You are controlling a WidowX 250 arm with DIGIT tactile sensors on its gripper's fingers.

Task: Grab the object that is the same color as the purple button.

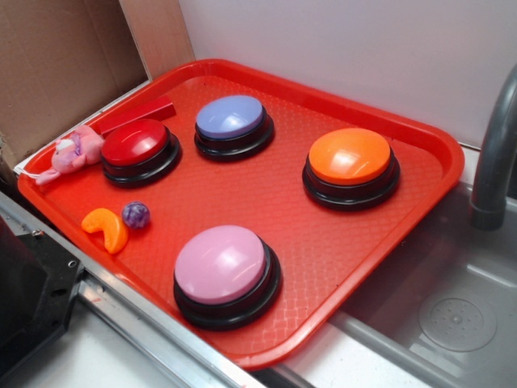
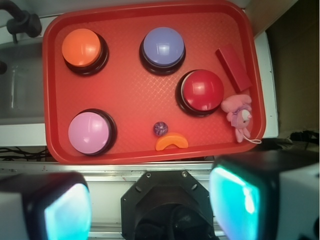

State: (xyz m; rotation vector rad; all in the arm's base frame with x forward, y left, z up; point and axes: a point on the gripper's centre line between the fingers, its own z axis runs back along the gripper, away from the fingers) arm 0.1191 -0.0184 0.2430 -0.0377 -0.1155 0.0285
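My pincer point(image 2: 150, 202) hangs released, its two glossy fingers point(image 2: 240, 200) spread wide above the near edge of the textured red plastic tray point(image 1: 266, 202). The small round purple ball point(image 1: 136, 214), swirled with paler marks, lies on the tray just beside the smooth orange crescent wedge point(image 1: 107, 227), near the domed pink button point(image 1: 222, 265).

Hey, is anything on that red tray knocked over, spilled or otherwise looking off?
Nothing is spilled or broken. The four buttons sit flat on the tray. One small oddity: the pink plush lies on its side on the tray's edge, its string trailing over the rim. The purple ball and orange wedge rest side by side.
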